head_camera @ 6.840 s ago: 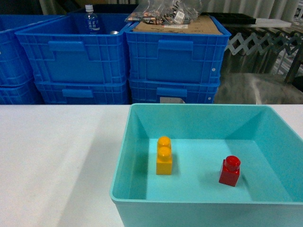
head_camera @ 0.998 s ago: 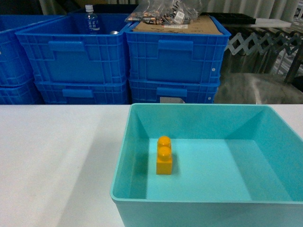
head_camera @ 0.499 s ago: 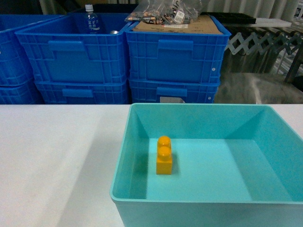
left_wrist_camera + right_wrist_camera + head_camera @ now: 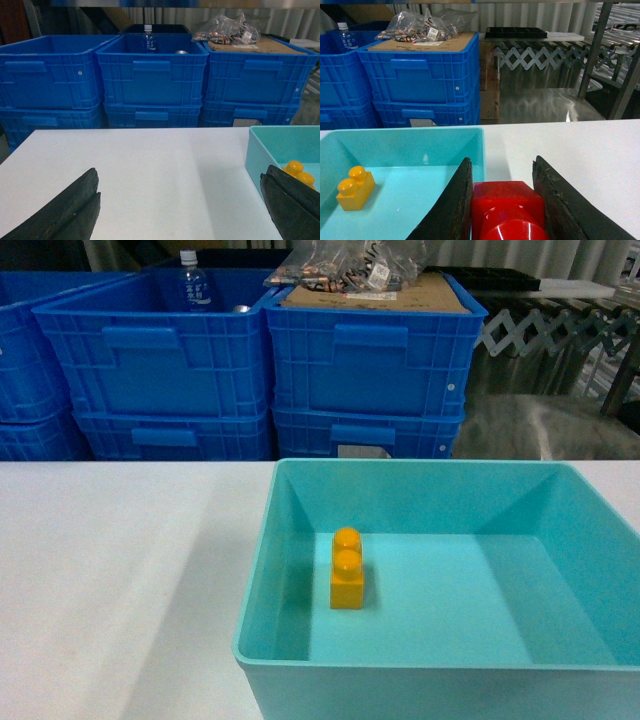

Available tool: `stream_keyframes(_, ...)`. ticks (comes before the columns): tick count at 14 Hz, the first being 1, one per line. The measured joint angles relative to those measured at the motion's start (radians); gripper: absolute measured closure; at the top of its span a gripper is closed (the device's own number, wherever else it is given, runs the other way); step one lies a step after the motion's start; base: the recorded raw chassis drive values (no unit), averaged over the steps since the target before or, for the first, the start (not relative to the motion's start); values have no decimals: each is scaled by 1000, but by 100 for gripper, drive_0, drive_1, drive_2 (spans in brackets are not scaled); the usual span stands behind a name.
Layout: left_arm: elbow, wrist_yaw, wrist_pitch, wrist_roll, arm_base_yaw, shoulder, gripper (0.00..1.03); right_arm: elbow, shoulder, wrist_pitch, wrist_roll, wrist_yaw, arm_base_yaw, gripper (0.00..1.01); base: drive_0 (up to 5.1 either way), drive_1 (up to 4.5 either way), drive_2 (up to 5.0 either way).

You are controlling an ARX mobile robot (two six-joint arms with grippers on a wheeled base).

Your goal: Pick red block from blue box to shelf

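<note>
The red block (image 4: 507,207) sits clamped between the dark fingers of my right gripper (image 4: 502,165), stud toward the camera, held above the right rim of the blue box (image 4: 420,142). In the head view the blue box (image 4: 255,620) holds only an orange-yellow two-stud brick (image 4: 347,570), and neither gripper shows there. My left gripper (image 4: 181,172) hangs open over the white table, left of the blue box (image 4: 255,150), with nothing between its fingers. A steel post (image 4: 594,47) and shiny deck at the back right look like part of the shelf.
Dark blue ribbed crates (image 4: 365,365) are stacked behind the white table (image 4: 120,570); one holds a water bottle (image 4: 193,282), another carries cardboard with bagged parts (image 4: 350,265). An expanding lattice conveyor (image 4: 545,55) stands at the back right.
The red block stood in the box's right half 6.8 s ago and is gone from it since. Over the last second nothing has moved in the head view.
</note>
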Motion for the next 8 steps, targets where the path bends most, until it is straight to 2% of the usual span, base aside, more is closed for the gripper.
stream_keyframes(8, 0, 0, 0, 0, 0, 0, 5, 0, -174, -169, 0, 0, 0, 72, 0, 0, 0)
